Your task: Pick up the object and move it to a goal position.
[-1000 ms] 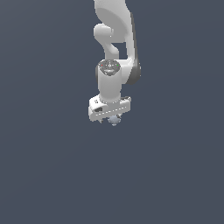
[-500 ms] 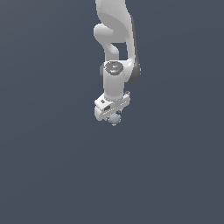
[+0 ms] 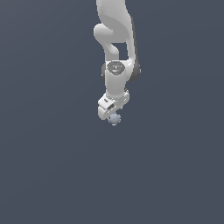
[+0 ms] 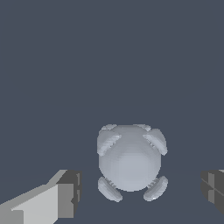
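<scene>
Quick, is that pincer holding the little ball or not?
Pincer: open, holding nothing; the ball sits between its fingers, untouched.

- No text, label, brand, number or sign can be read in either view.
- The arm (image 3: 114, 39) and the object (image 4: 130, 159) carry no legible markings.

Distant exterior view; close wrist view
</scene>
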Tool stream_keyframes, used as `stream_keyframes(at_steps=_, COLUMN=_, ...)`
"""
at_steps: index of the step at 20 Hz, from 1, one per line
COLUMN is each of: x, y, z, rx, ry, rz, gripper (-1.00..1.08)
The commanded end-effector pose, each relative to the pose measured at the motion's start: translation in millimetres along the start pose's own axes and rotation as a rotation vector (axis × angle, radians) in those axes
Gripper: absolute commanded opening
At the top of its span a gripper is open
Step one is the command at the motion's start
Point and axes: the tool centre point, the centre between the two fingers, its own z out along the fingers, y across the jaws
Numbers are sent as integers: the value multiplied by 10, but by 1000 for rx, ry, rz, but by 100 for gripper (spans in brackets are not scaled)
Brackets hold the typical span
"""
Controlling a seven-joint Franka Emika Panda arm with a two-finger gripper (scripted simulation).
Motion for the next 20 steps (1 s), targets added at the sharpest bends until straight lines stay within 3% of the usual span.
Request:
stream_keyframes(at_steps=1, x=-9, y=-18, z=8, rx=0, ry=0, rz=-13, gripper=100)
stream_keyframes(at_steps=20, x=-14, y=-24, z=500, rx=0, ry=0, rz=-14, gripper=100)
